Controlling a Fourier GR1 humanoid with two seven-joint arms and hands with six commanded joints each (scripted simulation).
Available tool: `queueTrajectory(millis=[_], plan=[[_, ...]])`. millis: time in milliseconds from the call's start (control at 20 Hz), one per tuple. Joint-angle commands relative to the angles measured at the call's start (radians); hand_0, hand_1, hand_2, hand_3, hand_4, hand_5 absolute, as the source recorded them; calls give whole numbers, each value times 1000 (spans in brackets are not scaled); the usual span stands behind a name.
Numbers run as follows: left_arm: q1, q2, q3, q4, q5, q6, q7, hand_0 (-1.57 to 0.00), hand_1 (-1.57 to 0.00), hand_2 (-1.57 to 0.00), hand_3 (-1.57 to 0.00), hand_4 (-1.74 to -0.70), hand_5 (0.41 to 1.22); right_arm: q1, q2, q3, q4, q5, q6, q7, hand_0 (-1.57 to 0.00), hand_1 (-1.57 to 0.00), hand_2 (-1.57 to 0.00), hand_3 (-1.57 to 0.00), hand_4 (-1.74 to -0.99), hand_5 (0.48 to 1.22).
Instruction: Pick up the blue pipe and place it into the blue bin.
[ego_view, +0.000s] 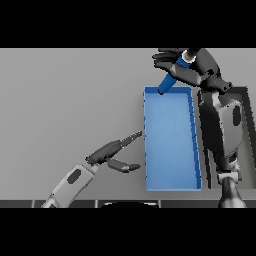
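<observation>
The blue pipe (169, 80) hangs tilted in my right hand (192, 69), whose dark fingers curl round its upper part. Its lower end dips toward the far left corner of the blue bin (148, 150); whether it touches the rim I cannot tell. The bin is a long open rectangular tray lying right of the table's middle, with nothing inside it. My left hand (112, 151) rests low over the table just left of the bin, fingers straight and pointing at the bin's left wall, thumb spread.
A dark rectangular tray or recess (246, 107) lies right of the bin, largely covered by my right forearm (227, 130). Bare grey table stretches to the left and far side.
</observation>
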Motion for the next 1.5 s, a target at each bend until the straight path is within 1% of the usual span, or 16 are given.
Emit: queueTrajectory(millis=[0,150,250,350,400,550,650,750,800,850,950,1050,1100,1150,1250,1450], plan=[[-3,-8,-3,1,2,-1,5,1,1,1,1,-906,489,32,-7,-11,22,8,6,6,-1571,-1571,-1571,-1571,-1739,1124],[-8,-3,4,16,1,-4,5,1,1,1,1,-893,487,137,2,-16,52,59,5,15,-1571,-1571,-1571,-1571,-1740,1121],[-8,-21,-5,16,3,-1,18,1,1,1,1,-893,478,214,6,-10,33,88,-11,57,-1571,-1571,-1571,-1571,-1740,1121],[4,-7,0,8,6,-4,5,1,1,1,1,-888,473,292,18,11,23,102,-44,67,-1571,-1571,-1571,-1571,-1741,1120],[4,3,8,18,8,-9,-15,1,1,1,1,-887,470,314,2,26,43,92,-63,67,-1571,-1571,-1571,-1571,-1741,1120],[-4,-20,-5,24,-5,3,-7,1,1,1,1,-881,463,393,-80,156,68,23,-138,67,-1571,-1571,-1571,-1571,-1741,1122],[9,-8,-5,16,-6,1,-17,1,1,1,1,-882,464,454,-117,224,60,-7,-160,67,-1571,-1571,-1571,-1571,-1655,1124],[3,-9,-1,8,2,0,-3,1,1,1,1,-884,460,475,-148,289,96,-19,-160,67,-1571,-1571,-1571,-1571,-1591,1114],[2,-11,0,11,1,4,0,1,1,1,1,-885,457,475,-178,347,119,-52,-181,67,-1571,-1571,-1571,-1330,-1599,1110],[10,-3,1,5,4,0,-2,1,1,1,1,-886,455,465,-216,420,143,-106,-228,67,-1563,-1459,-1393,-1122,-1547,1133],[-6,-15,2,4,5,5,20,1,1,1,1,-885,454,428,-289,552,183,-245,-286,67,-1045,-933,-891,-718,-1455,1164],[0,-9,1,3,3,5,23,1,1,1,1,-886,454,380,-340,680,195,-359,-331,67,-668,-597,-570,-459,-1338,1157],[3,-11,-4,0,3,3,29,1,1,1,1,-888,453,361,-357,725,191,-362,-303,67,-534,-477,-456,-367,-1285,1141],[6,-8,-2,-4,6,2,25,1,1,1,1,-889,453,350,-373,760,190,-363,-296,67,-427,-382,-364,-293,-1242,1081],[0,-17,-6,7,3,1,25,1,1,1,1,-893,454,330,-384,800,198,-298,-279,67,-273,-244,-233,-187,-1179,975],[4,-11,-2,-3,3,6,19,1,1,1,1,-899,450,299,-371,861,241,-180,-256,25,-111,-99,-95,-76,-1125,821]])
